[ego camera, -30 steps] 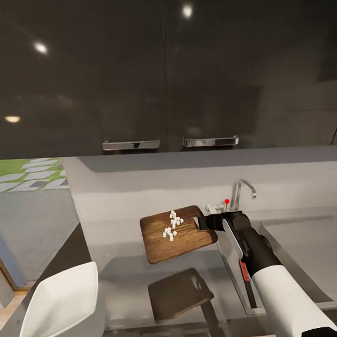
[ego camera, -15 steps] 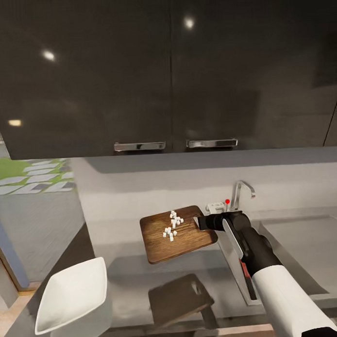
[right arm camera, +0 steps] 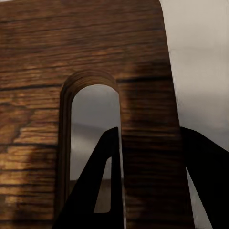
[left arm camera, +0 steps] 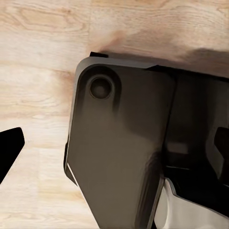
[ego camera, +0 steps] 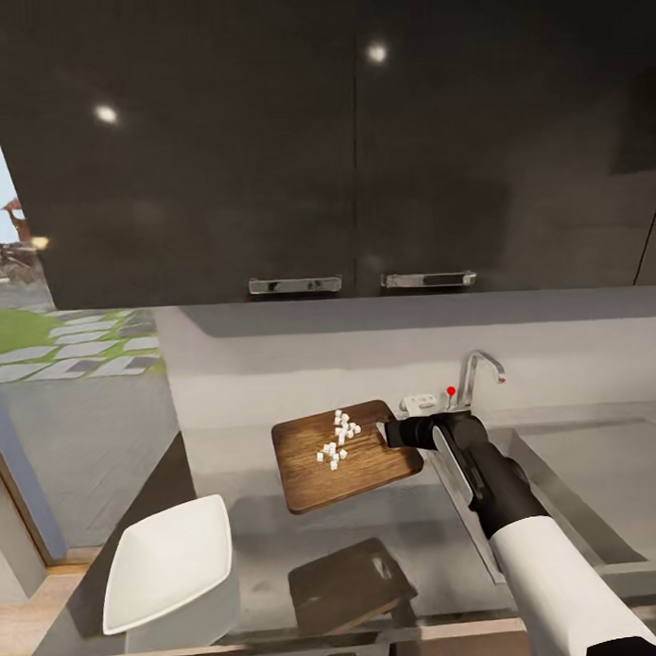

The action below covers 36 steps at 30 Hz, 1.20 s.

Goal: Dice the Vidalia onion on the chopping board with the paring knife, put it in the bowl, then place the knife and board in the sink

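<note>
dark glossy cabinets hang above the grey table [ego camera: 278, 519], where the right end effector [ego camera: 386, 432] is clenched on the handle end of the chopping board [ego camera: 314, 470], holding it raised above the surface with its shadow below. the diced onion [ego camera: 337, 439] sits in a small heap on the board. the bowl [ego camera: 171, 562] rests near the table's front left corner. the sink [ego camera: 598, 489] lies at right, its tap [ego camera: 481, 372] behind. the left end effector's state cannot be told.
</note>
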Motion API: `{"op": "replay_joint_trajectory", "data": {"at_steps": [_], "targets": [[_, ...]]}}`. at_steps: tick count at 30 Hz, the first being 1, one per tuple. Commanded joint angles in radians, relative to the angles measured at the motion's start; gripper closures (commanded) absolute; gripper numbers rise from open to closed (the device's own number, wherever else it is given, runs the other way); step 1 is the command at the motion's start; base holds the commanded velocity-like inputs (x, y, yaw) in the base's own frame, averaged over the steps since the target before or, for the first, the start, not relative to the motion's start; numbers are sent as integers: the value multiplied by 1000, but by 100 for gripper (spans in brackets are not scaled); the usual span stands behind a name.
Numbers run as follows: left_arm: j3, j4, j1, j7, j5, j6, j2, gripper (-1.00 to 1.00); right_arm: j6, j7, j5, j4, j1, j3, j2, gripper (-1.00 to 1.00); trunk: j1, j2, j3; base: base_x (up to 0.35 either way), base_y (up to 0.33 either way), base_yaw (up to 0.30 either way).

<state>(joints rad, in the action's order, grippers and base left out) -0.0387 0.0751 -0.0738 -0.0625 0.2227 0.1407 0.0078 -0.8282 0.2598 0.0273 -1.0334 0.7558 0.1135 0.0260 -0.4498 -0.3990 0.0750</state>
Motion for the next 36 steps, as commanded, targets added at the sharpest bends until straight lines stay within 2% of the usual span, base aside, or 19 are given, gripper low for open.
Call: {"op": "replay_joint_trajectory", "data": {"at_steps": [1, 17, 27, 36], "targets": [[-4, 5, -1, -7, 10, 6, 0, -100, -5, 1, 5, 0, 0, 0, 1, 100, 0, -1, 0, -114, 242, 0], [-4, 5, -1, -6, 10, 7, 0, -100, -3, 1, 5, 0, 0, 3, 4, 100, 0, -1, 0, -132, 249, 0], [-4, 5, -1, -5, 10, 6, 0, -100, 30, 0, 5, 0, 0, 4, 6, 100, 0, -1, 0, -133, 250, 0], [-4, 5, -1, -5, 10, 8, 1, -100, 32, -3, 3, 0, 0, 3, 19, 100, 0, -1, 0, -13, 197, 0]]}}
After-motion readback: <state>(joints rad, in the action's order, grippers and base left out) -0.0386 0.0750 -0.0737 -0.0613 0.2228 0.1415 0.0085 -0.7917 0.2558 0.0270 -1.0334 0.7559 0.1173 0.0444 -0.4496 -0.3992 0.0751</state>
